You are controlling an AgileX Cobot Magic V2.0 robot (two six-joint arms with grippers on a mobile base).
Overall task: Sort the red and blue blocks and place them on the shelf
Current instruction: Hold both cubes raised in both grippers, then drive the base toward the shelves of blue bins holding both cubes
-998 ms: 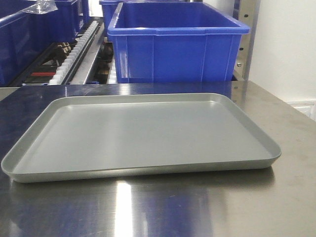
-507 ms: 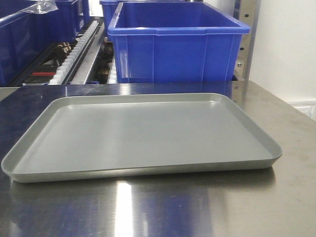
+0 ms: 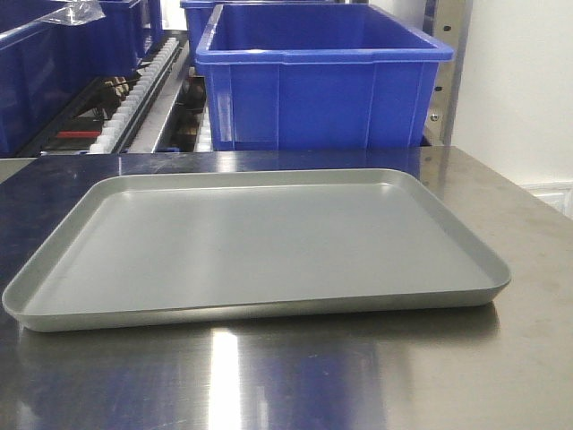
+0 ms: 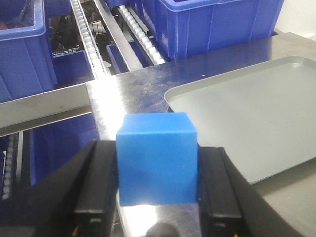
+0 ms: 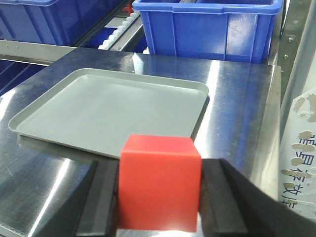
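Note:
In the left wrist view a blue block [image 4: 157, 158] is clamped between the black fingers [image 4: 96, 185] of my left gripper [image 4: 157, 197], held above the steel table left of the grey tray [image 4: 247, 113]. The right wrist view has a red block [image 5: 159, 182] gripped by my right gripper [image 5: 159, 207], hovering over the table near the tray's [image 5: 108, 108] front right corner. Behind the table stands the shelf [image 3: 448, 63] with blue bins [image 3: 322, 76]. Neither gripper nor block appears in the front view.
The shallow grey tray [image 3: 260, 242] lies bare on the steel table [image 3: 501, 358]. Roller rails [image 3: 134, 98] run between the bins behind it. More blue bins [image 4: 19, 49] sit at the left. A white wall is at the right.

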